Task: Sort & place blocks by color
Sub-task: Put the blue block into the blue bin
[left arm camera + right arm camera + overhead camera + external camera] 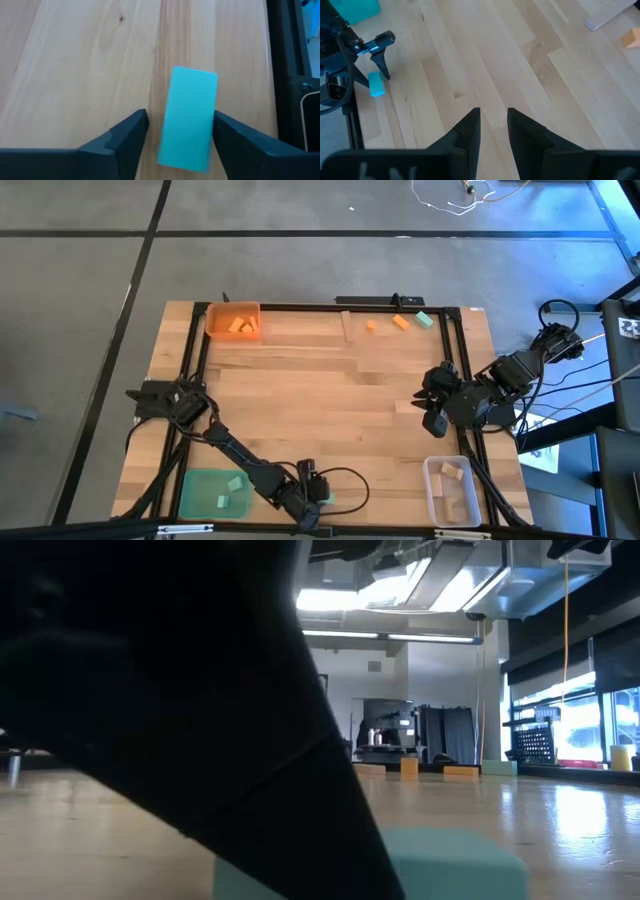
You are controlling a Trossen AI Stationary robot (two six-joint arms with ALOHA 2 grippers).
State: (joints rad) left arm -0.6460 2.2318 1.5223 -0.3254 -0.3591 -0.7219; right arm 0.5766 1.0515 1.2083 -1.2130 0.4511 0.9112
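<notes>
My left gripper (180, 132) is open near the table's near edge, pointing down. Its fingers stand on either side of a teal block (189, 117) that lies flat on the wood. The same block (326, 500) shows in the high view and close up in the low view (455, 860). In the right wrist view the block (376, 84) lies by the left gripper (379, 52). My right gripper (494, 125) hovers over bare wood toward the table's right edge (432, 408), holding nothing, with a narrow gap between its fingers. My left gripper straddles the teal block across its width from above. One finger (222, 132) stands right at the block's long side (212, 115), and I cannot tell whether it touches. The other finger (135, 132) stands clear of the block, which rests flat on the table.
Orange tray (233, 320) with orange blocks sits at the far left; green tray (215, 492) with green blocks near left; clear tray (452, 490) with wood blocks near right. Two orange blocks (371, 326) (401, 321) and a teal one (424, 319) lie by the far edge.
</notes>
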